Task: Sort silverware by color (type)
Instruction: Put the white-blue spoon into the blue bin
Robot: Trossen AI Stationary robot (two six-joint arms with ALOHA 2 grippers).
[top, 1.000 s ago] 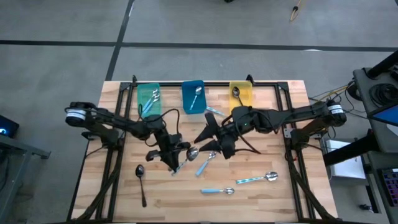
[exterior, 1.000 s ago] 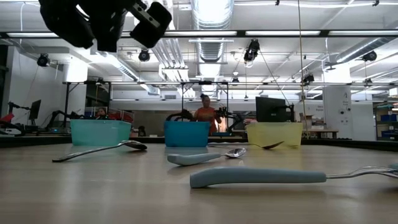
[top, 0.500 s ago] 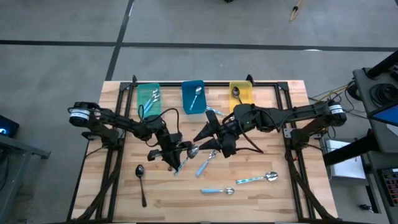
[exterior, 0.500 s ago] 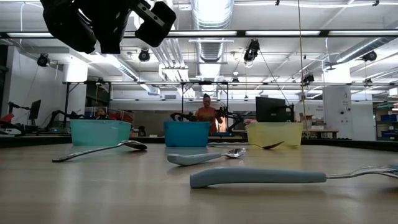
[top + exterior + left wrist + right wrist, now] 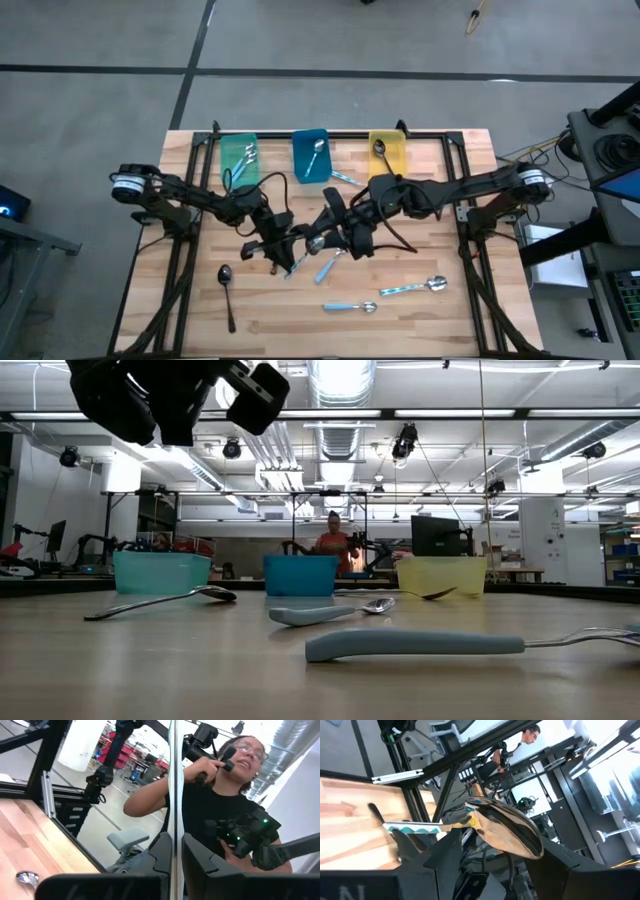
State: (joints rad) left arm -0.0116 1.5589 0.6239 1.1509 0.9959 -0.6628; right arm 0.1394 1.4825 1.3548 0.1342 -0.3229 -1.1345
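A spoon with a shiny bowl (image 5: 505, 827) and a light-blue handle (image 5: 291, 266) hangs above the table's middle, with my left gripper (image 5: 293, 251) shut on it. My right gripper (image 5: 331, 228) is open, facing the left one, with a finger on either side of the bowl. Whether they touch the bowl, I cannot tell. Blue-handled spoons (image 5: 330, 265) (image 5: 350, 306) (image 5: 414, 287) and a dark spoon (image 5: 226, 290) lie flat on the wood. The teal bin (image 5: 238, 158), blue bin (image 5: 311, 156) and yellow bin (image 5: 388, 150) at the far edge each hold spoons. My left gripper pinches the spoon's stem (image 5: 172, 837) between its two fingers, and the spoon shows edge-on as a thin line running out past the fingertips. The fingers come roughly level from the table's left. The spoon is lifted clear, bowl toward my right gripper and blue handle end toward the near edge.
Another blue-handled spoon (image 5: 345, 180) lies just in front of the blue bin. Black frame rails (image 5: 195, 200) run along the table's left, right and far sides. A person (image 5: 225, 795) stands beyond the table. Bare wood shows at the near left and far right.
My right gripper has edged toward my left gripper and rolled a little, staying open, so its fingers now flank the held spoon's bowl. My left gripper has kept its place, tipped slightly and stayed shut on the spoon.
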